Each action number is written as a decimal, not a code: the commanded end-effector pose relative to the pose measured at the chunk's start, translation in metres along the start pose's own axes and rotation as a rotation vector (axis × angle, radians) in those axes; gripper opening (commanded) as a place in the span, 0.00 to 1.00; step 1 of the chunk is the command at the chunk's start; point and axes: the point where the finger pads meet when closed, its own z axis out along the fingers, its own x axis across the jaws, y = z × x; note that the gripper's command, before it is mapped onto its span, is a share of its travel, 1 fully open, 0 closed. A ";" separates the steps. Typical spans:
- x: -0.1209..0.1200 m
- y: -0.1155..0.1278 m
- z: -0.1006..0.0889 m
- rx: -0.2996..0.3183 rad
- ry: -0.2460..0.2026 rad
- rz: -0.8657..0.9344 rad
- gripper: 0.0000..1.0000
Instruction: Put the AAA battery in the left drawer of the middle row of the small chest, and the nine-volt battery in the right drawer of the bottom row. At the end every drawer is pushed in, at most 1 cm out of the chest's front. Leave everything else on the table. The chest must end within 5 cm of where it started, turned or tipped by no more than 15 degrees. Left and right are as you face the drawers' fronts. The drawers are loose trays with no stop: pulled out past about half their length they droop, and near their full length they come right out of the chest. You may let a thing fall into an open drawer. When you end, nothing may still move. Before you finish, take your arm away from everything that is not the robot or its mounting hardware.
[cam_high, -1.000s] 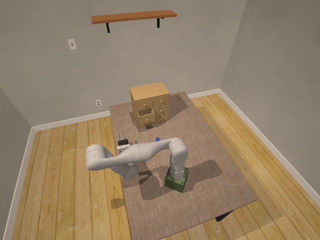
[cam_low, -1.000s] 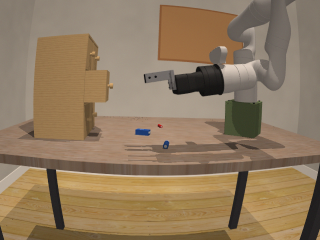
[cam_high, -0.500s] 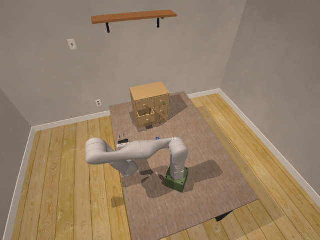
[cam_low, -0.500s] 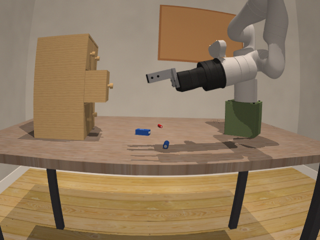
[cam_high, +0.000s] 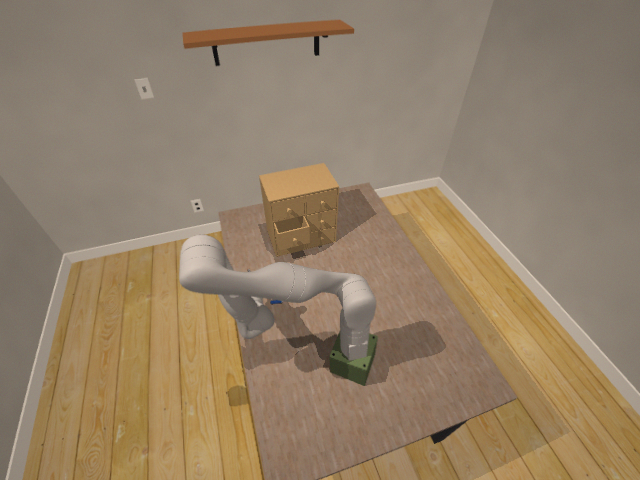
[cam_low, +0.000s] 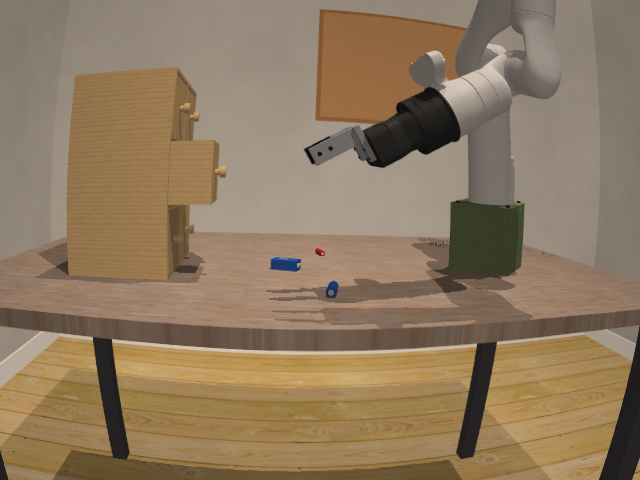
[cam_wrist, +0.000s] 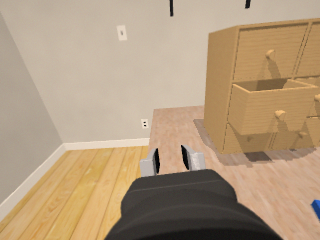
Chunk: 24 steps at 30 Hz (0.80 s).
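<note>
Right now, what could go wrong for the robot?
The open drawer sticks far out of the chest; a bump might make it droop or slide out. The gripper is open and empty, and three small things lie close together: grabbing the blue cylinder instead of the red battery is possible.

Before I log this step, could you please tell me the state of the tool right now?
Tool: partly open, holding nothing, in the air above the table.
</note>
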 end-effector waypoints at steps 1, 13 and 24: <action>-0.004 -0.021 -0.010 -0.053 -0.016 0.055 0.67; -0.002 -0.032 -0.033 -0.352 -0.014 0.054 0.67; -0.003 -0.040 -0.050 -0.579 -0.019 0.053 0.67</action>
